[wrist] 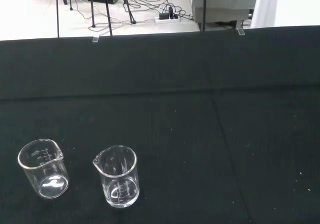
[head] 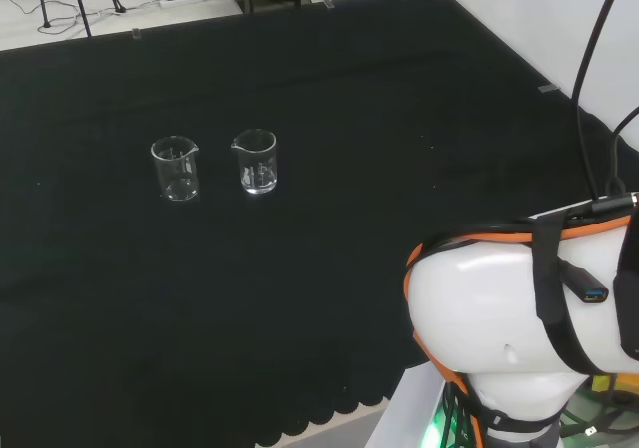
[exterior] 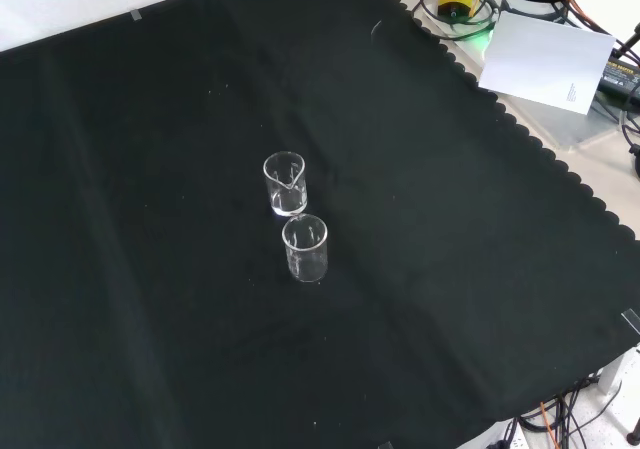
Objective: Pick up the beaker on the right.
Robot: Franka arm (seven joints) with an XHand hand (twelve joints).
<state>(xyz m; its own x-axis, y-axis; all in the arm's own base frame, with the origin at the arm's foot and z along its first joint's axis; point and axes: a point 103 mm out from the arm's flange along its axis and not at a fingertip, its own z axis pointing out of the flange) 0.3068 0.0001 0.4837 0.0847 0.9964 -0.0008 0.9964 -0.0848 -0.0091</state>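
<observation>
On the black cloth (head: 329, 89), two clear beakers stand upright, side by side in the head view: right beaker (head: 256, 162), left beaker (head: 176, 169). Seen from the front, they stand one behind the other, nearly touching. Whether the fingers are released or clenched, I cannot tell.

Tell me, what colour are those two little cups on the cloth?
Neither beaker has a colour: clear glass with faint white marks, best in the wrist view.

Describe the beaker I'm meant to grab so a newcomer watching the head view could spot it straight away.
On the black cloth stand two clear glass beakers side by side, a little apart. The target beaker is the right one in the head view, nearer the arm's white links. In the front view it is the farther one, behind the other beaker.
</observation>
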